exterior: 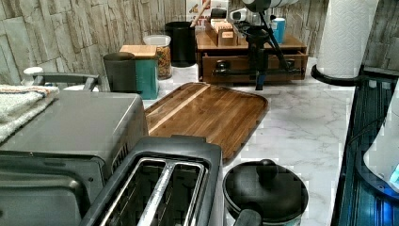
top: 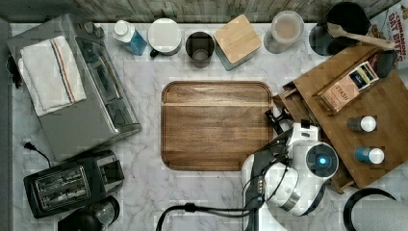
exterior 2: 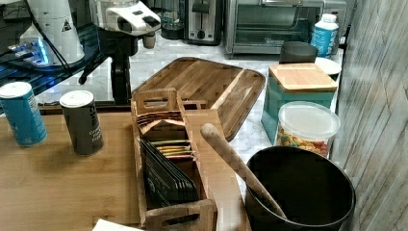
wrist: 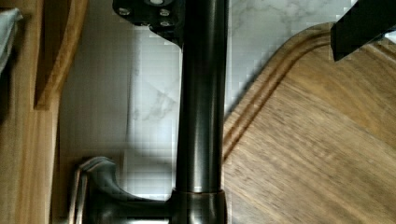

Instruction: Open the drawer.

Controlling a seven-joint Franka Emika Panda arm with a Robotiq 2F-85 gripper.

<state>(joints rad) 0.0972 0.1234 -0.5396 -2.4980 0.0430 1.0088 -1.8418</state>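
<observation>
The drawer (exterior: pixel 235 62) is the shallow brown front of the low wooden stand (top: pixel 385 110), facing the walnut tray. A long black bar handle (wrist: pixel 201 116) runs across it, also seen in the left view as the handle (exterior: pixel 277 71). My gripper (top: pixel 278 118) hangs straight down at the drawer front, its dark fingers reaching to handle height as the gripper (exterior: pixel 259 77). In the wrist view the gripper (wrist: pixel 254 23) is open: one finger (wrist: pixel 149 11) is against the bar, the other finger (wrist: pixel 359 28) stands well off over the tray, with the bar between them. How far out the drawer is, I cannot tell.
The walnut tray (top: pixel 216 125) lies right in front of the drawer. On the stand are a tea box (top: pixel 344 89) and two small bottles (top: pixel 365 139). A paper towel roll (exterior: pixel 346 35) stands beside it. A toaster oven (top: pixel 82 96) and a toaster (top: pixel 72 183) sit at the top view's left.
</observation>
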